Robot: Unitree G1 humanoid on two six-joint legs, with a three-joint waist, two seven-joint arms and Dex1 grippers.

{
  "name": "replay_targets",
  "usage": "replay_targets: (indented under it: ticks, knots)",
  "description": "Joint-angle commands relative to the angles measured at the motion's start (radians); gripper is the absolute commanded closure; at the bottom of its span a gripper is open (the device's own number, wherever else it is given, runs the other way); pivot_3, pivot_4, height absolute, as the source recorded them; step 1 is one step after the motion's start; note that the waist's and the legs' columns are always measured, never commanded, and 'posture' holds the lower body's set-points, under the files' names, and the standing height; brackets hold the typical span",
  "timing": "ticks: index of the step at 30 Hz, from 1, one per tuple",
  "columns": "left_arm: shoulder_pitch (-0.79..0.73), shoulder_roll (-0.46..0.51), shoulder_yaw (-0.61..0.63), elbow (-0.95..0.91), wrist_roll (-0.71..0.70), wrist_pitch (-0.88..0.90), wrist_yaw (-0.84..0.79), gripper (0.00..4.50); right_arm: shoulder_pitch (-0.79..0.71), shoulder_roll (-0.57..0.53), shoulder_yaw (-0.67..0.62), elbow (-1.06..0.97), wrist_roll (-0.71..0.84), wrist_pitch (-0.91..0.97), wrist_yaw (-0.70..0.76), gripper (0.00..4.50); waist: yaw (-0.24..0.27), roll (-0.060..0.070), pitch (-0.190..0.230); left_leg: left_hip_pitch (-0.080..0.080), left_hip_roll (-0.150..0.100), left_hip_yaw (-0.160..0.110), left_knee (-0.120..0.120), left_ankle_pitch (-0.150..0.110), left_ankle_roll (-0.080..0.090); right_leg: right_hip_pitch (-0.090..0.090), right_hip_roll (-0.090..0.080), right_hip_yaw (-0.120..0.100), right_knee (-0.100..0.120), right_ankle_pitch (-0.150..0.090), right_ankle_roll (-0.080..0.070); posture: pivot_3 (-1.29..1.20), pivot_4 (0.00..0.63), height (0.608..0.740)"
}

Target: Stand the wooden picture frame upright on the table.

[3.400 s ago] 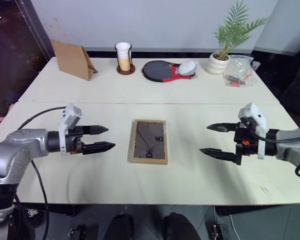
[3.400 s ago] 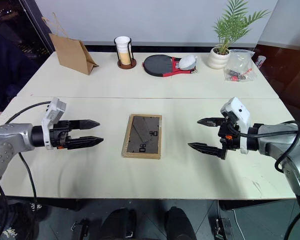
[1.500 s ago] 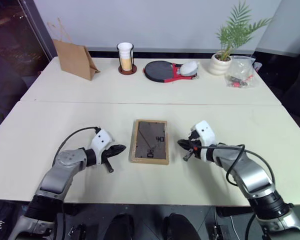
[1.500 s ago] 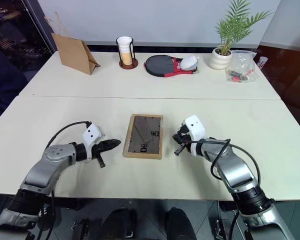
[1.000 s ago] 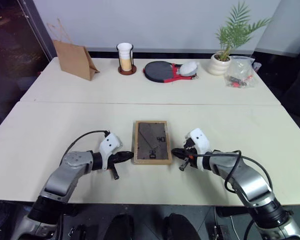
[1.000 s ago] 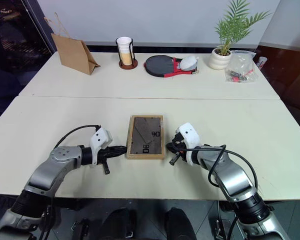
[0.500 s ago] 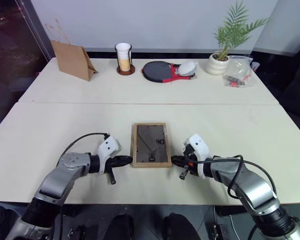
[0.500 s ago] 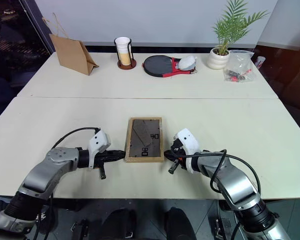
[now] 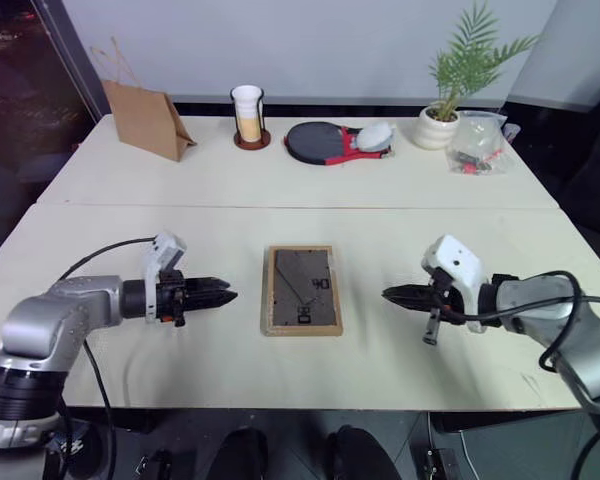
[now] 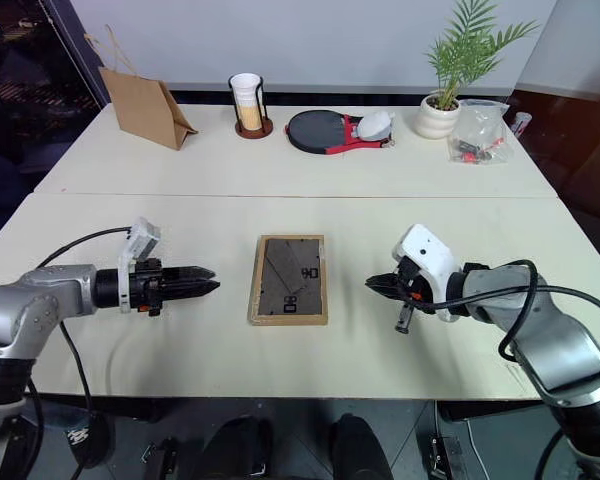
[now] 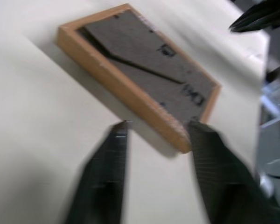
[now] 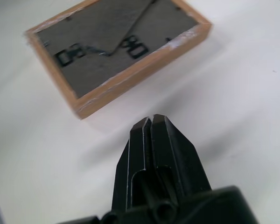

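Small light-wood picture frame (image 9: 301, 290) lies grey back up, centre of the pale cream table (image 9: 400, 190). Left gripper (image 11: 156, 133) parted, empty; right gripper (image 12: 151, 120) closed, empty. Best to pinch one long edge, then tip up gently.

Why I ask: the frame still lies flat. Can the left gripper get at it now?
Probably yes: the left gripper points at the wooden picture frame with bare table between, jaws apart.

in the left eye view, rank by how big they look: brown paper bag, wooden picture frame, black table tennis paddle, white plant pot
1. brown paper bag and light-wood picture frame: look alike, and the frame lies nearer the camera, so unranked
2. black table tennis paddle
3. white plant pot
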Motion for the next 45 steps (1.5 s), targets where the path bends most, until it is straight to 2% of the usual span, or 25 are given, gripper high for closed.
replay_targets:
  ticks: [1, 2, 7, 9, 18, 26, 32, 38, 41, 45]
  knots:
    - [-0.031, 0.016, 0.034, 0.001, -0.099, 0.142, 0.004, 0.61, -0.023, -0.015, -0.038, 0.022, -0.004, -0.067, 0.023, 4.50, -0.001, 0.000, 0.000, 0.000, 0.000, 0.000, 0.000, 0.000, 0.000, 0.000, 0.000, 0.000, 0.000, 0.000, 0.000, 0.00, 0.150, 0.740]
    - [-0.032, 0.015, 0.031, 0.002, -0.110, 0.170, 0.016, 0.09, -0.030, -0.012, -0.037, 0.030, -0.005, -0.072, 0.021, 4.50, -0.002, 0.000, 0.000, 0.000, 0.000, 0.000, 0.000, 0.000, 0.000, 0.000, 0.000, 0.000, 0.000, 0.000, 0.000, 0.00, 0.150, 0.740]
    - [-0.103, -0.099, 0.075, 0.069, -0.224, 0.522, 0.161, 0.03, -0.051, -0.015, 0.025, 0.073, -0.062, -0.159, 0.040, 4.50, 0.001, 0.000, 0.000, 0.000, 0.000, 0.000, 0.001, 0.000, 0.000, 0.000, 0.000, 0.000, 0.000, 0.000, 0.000, 0.00, 0.150, 0.740]
    - [-0.132, -0.134, 0.089, 0.113, -0.229, 0.602, 0.235, 0.03, -0.065, -0.011, 0.059, 0.096, -0.097, -0.204, 0.050, 4.50, 0.001, 0.000, 0.000, 0.000, 0.000, 0.000, 0.001, 0.000, 0.000, 0.000, 0.000, 0.000, 0.000, 0.000, 0.000, 0.00, 0.150, 0.740]
    - [-0.200, -0.181, 0.041, 0.307, -0.363, 0.616, 0.560, 0.03, -0.162, 0.090, 0.265, 0.228, -0.268, -0.318, 0.061, 4.50, 0.000, -0.001, 0.000, 0.001, 0.000, -0.001, 0.001, 0.000, 0.000, 0.000, 0.000, 0.001, 0.002, 0.000, 0.000, 0.00, 0.150, 0.740]
    - [-0.201, -0.233, 0.048, 0.324, -0.553, 0.616, 0.789, 0.03, -0.222, 0.217, 0.340, 0.291, -0.317, -0.308, 0.060, 4.50, 0.004, -0.001, 0.000, 0.001, -0.002, -0.001, 0.003, 0.000, -0.001, 0.002, -0.004, 0.001, 0.002, 0.001, 0.001, 0.00, 0.150, 0.740]
    - [-0.163, -0.264, 0.069, 0.299, -0.647, 0.616, 0.903, 0.03, -0.256, 0.300, 0.378, 0.303, -0.334, -0.291, 0.056, 4.50, -0.001, -0.001, -0.001, 0.001, -0.001, -0.001, 0.003, 0.001, -0.001, 0.002, -0.004, 0.001, 0.003, 0.001, 0.001, 0.00, 0.150, 0.740]
    - [-0.124, -0.279, 0.083, 0.301, -0.687, 0.616, 0.949, 0.03, -0.275, 0.346, 0.390, 0.301, -0.350, -0.270, 0.052, 4.50, 0.000, -0.001, -0.001, 0.001, -0.001, -0.001, 0.003, 0.001, -0.002, 0.002, -0.004, 0.001, 0.003, 0.001, 0.001, 0.00, 0.150, 0.740]
    - [-0.115, -0.284, 0.098, 0.313, -0.684, 0.616, 0.956, 0.86, -0.266, 0.344, 0.388, 0.295, -0.355, -0.268, 0.057, 4.50, 0.001, -0.001, -0.001, 0.001, -0.001, -0.001, 0.003, 0.001, -0.002, 0.002, -0.004, 0.000, 0.003, 0.001, 0.001, 0.00, 0.150, 0.740]
    - [-0.114, -0.289, 0.121, 0.329, -0.679, 0.616, 0.940, 2.80, -0.248, 0.327, 0.378, 0.274, -0.352, -0.261, 0.065, 4.50, 0.003, -0.001, -0.001, 0.001, -0.002, -0.001, 0.003, 0.001, -0.002, 0.001, -0.004, 0.000, 0.002, 0.001, 0.001, 0.00, 0.150, 0.740]
